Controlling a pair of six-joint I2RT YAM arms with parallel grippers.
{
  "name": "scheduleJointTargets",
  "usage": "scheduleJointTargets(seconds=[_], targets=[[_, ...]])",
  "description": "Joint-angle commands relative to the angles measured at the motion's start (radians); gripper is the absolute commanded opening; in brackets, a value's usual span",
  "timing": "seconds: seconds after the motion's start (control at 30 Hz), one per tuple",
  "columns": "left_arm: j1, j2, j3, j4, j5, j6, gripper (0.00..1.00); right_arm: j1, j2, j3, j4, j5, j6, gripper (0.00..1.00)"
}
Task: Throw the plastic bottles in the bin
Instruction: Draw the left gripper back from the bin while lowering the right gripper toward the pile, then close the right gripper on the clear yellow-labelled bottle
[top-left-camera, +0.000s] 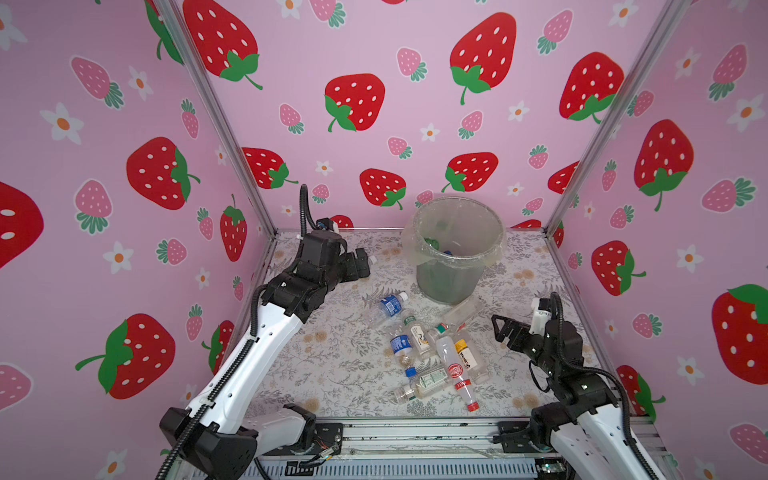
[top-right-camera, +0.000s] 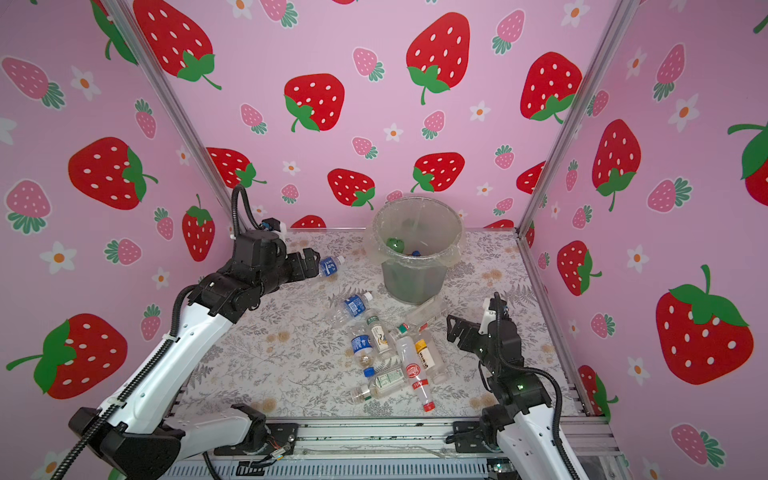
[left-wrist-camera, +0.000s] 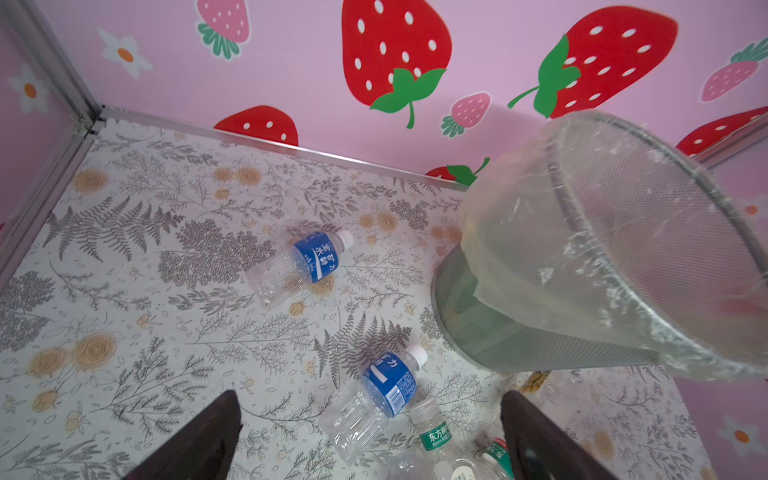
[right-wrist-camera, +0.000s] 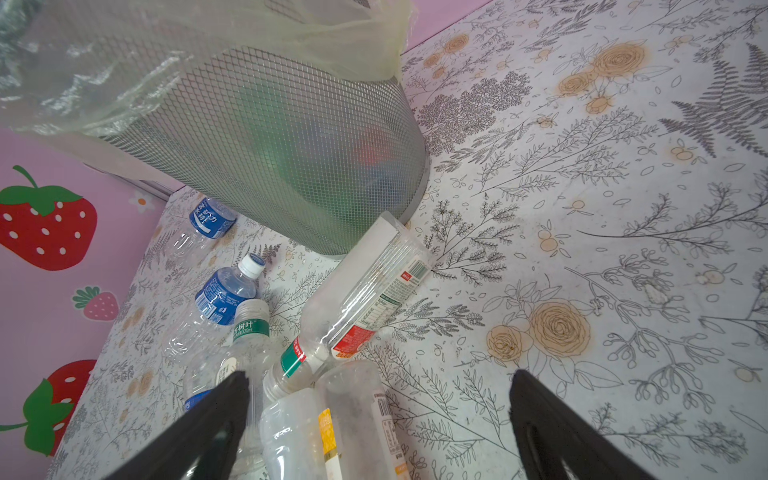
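Note:
Several plastic bottles (top-left-camera: 432, 353) lie in a heap on the floral tabletop in front of the bin (top-left-camera: 449, 282), seen in both top views. The bin is grey mesh with a clear bag over its rim, and a green bottle (top-right-camera: 395, 245) lies inside it. One blue-labelled bottle (top-right-camera: 330, 266) lies alone left of the bin, just beyond my left gripper (top-right-camera: 309, 266). That gripper (left-wrist-camera: 370, 399) hangs above the table, open and empty. My right gripper (top-left-camera: 496, 328) is open and empty too, right of the heap, and the nearest bottles (right-wrist-camera: 332, 415) lie beneath its jaws (right-wrist-camera: 380, 378).
Pink strawberry-print walls with metal corner posts (top-left-camera: 232, 137) close in the table on three sides. Another blue-labelled bottle (top-left-camera: 388, 305) lies at the back left of the heap. A square clear bottle (right-wrist-camera: 374, 282) leans against the bin's base. An aluminium rail (top-left-camera: 415, 436) runs along the front edge.

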Motion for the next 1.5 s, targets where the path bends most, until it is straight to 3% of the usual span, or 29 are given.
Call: scheduleJointTargets(seconds=[0.0, 0.27, 0.43, 0.6, 1.47], targets=[[0.041, -0.047, -0.060, 0.013, 0.048, -0.008, 0.99, 0.000, 0.016, -0.008, -0.011, 0.014, 0.021, 0.99], [0.146, -0.101, -0.156, -0.010, 0.169, -0.058, 0.99, 0.002, 0.156, 0.016, -0.081, 0.014, -0.004, 0.99], [0.165, -0.142, -0.252, -0.020, 0.151, -0.037, 0.99, 0.004, 0.164, 0.011, -0.080, 0.011, -0.002, 0.99], [0.208, -0.139, -0.288, -0.039, 0.236, -0.022, 0.99, 0.028, 0.183, 0.000, -0.081, 0.019, 0.007, 0.99], [0.251, -0.150, -0.332, -0.070, 0.207, -0.005, 0.99, 0.349, 0.261, -0.032, -0.084, 0.196, 0.092, 0.99]])
